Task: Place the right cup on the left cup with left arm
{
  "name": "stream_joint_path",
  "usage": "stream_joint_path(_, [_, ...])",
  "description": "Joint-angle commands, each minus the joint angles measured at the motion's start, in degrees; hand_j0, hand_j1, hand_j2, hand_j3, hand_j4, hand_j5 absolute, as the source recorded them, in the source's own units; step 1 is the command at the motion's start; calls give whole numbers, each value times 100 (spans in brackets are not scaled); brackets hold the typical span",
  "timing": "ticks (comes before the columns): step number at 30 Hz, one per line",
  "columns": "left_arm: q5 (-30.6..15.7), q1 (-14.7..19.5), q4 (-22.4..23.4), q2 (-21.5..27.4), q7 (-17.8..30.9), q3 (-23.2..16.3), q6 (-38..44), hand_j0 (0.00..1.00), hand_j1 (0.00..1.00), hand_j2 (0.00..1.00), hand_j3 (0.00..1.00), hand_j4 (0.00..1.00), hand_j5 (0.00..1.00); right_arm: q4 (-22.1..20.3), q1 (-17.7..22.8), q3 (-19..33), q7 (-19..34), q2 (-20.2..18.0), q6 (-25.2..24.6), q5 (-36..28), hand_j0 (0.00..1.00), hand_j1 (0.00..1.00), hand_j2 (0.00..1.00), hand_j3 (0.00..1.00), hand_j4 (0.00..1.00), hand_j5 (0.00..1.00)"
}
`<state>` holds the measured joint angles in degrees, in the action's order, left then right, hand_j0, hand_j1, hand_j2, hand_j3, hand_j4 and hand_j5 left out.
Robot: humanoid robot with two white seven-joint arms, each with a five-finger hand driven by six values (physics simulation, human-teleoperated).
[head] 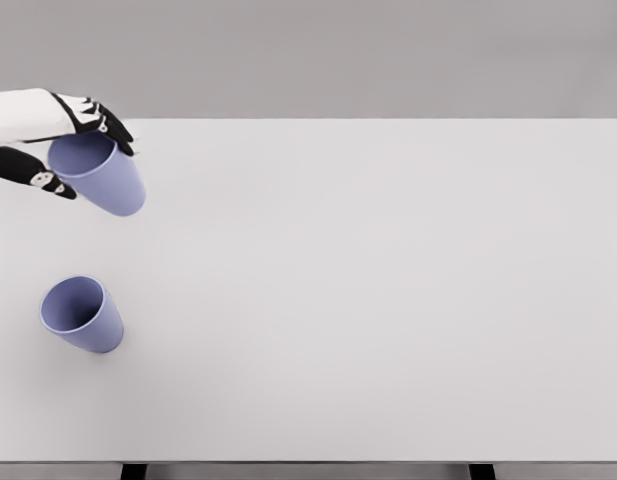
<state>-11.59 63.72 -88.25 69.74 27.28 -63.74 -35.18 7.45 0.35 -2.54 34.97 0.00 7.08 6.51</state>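
We're holding held cup (100, 176) at far left of surface (368, 290), lifted, mouth tilted toward camera. Target cup (83, 314) sitting nearer us, well apart, standing free. Next: we're aligning rims, levelling held cup, lowering straight. Left hand (63, 150) entering from left edge, fingers pinching cup rim, wrist roughly horizontal.

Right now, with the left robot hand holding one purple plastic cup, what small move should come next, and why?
Probably carry the held purple plastic cup toward the near table edge until it hangs over the other purple plastic cup. The left robot hand grips it by the rim, and in the head view it sits farther back than the standing cup, not above it.
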Motion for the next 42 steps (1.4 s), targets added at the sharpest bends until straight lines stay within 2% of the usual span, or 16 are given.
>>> stream_joint_path(1, [-195, 0, -342, 391, -3, 11, 18, 51, 51, 51, 51, 51, 51, 2, 0, 0, 3, 0, 3, 8, 100, 100, 100, 100, 100, 100])
stream_joint_path(17, [-327, -18, -1256, 1674, -3, 19, 18, 52, 52, 52, 52, 52, 52, 2, 0, 0, 3, 0, 3, 8, 100, 100, 100, 100, 100, 100])
stream_joint_path(23, [-318, -281, -1274, 1701, 102, 19, 18, 52, 52, 52, 52, 52, 52, 2, 0, 0, 3, 0, 3, 8, 100, 100, 100, 100, 100, 100])
stream_joint_path(42, [-318, -466, -1283, 1797, 102, 28, 18, 52, 52, 52, 52, 52, 52, 2, 0, 0, 3, 0, 3, 8, 100, 100, 100, 100, 100, 100])
